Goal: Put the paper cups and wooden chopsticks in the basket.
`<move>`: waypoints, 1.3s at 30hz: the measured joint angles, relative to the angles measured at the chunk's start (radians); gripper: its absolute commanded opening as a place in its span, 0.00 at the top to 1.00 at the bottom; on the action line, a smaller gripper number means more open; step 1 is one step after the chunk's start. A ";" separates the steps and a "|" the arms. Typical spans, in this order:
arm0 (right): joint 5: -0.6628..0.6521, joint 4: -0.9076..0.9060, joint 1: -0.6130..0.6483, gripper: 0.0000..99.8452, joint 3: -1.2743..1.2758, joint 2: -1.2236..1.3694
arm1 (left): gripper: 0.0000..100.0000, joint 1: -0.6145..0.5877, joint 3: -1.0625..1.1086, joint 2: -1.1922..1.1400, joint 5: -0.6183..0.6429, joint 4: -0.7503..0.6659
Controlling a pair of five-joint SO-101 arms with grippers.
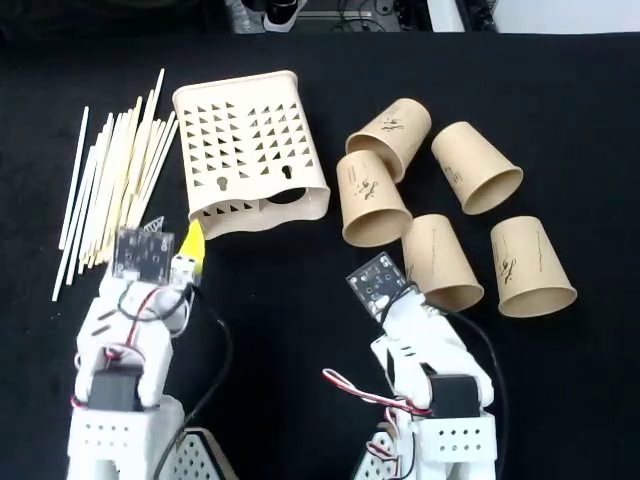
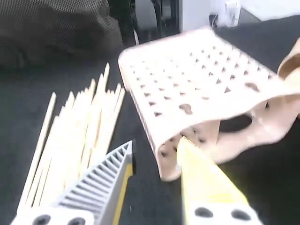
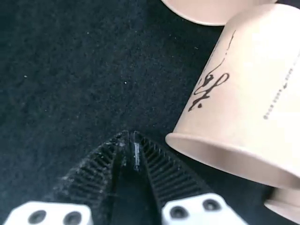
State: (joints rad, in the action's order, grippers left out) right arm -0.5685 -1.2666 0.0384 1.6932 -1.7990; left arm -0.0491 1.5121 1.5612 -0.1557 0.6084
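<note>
Sideways beige perforated plastic basket [image 1: 250, 150], mouth toward the near edge of the black desk [image 1: 290, 300].
Pale wooden chopsticks [image 1: 115, 185] run near-to-far; tan paper cups [image 1: 372, 200] bear unreadable print; left jaws open, right jaws closed.

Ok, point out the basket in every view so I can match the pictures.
High view: the basket lies on its side, left of centre, between the chopsticks and the paper cups.
Left wrist view: the basket sits just ahead of the left tool, chopsticks alongside.
Right wrist view: black table and one paper cup by the right tool.
Shared landmark: the chopsticks beside the basket; the cups link the right wrist view.
</note>
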 measured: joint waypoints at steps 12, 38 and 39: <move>-0.046 0.000 -0.025 0.99 0.000 0.000 | 0.76 0.000 -0.410 -0.953 -0.026 -0.118; -0.048 0.000 -0.061 0.99 0.000 0.000 | 0.97 0.026 -0.474 -1.122 -0.035 -0.585; -0.048 0.000 -0.061 0.99 0.000 0.000 | 0.97 0.026 -0.474 -1.086 -0.023 -0.543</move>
State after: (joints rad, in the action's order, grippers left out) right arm -0.6160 -1.2666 -0.0230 1.6932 -1.7990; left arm -0.0230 1.0380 0.4749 -0.1788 0.0652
